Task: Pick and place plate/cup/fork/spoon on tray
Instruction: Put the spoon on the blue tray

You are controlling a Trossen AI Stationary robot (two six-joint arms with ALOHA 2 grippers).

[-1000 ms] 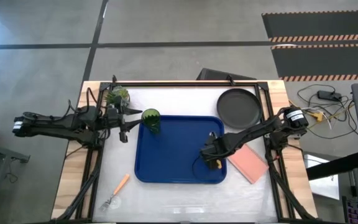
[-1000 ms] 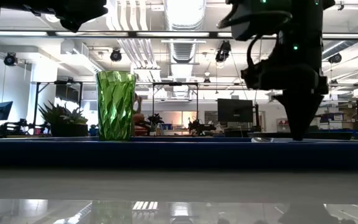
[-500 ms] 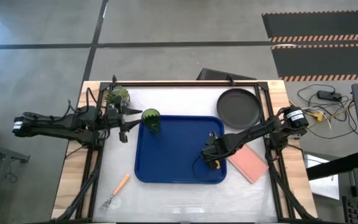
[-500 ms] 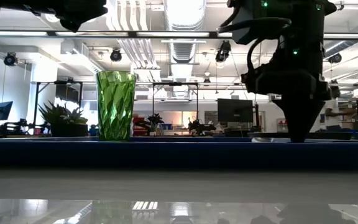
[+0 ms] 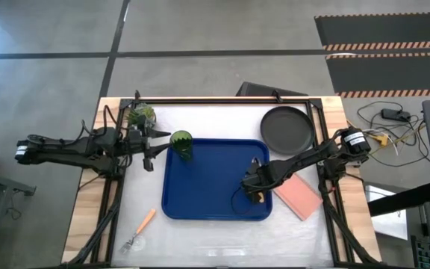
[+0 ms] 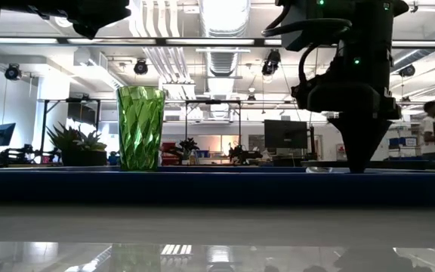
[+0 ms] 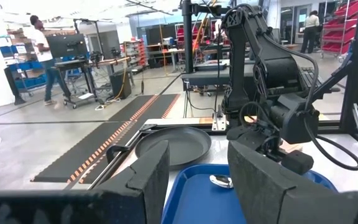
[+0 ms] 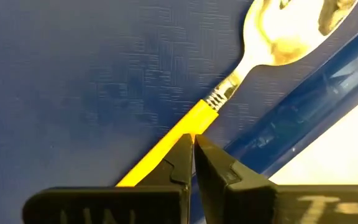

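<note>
**Spoon on tray; fork and plate outstanding**

Nearest me, the fork (image 5: 142,226) remains on the table. On the tray (image 5: 207,187), my right gripper (image 5: 257,188) is closed at the orange-handled spoon (image 8: 241,68), not holding it. The cup (image 5: 181,142) stands upright there; my left gripper (image 5: 154,146) waits open beside it. Farthest, the matte plate (image 5: 286,127) awaits.

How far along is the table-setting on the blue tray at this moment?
Done: the cup stands in a corner of the tray. In hand: the right gripper is low over the tray, jaws nearly shut at the handle of the spoon, which lies on the tray. Left: the plate and fork remain on the table. The left gripper waits beside the cup.
</note>
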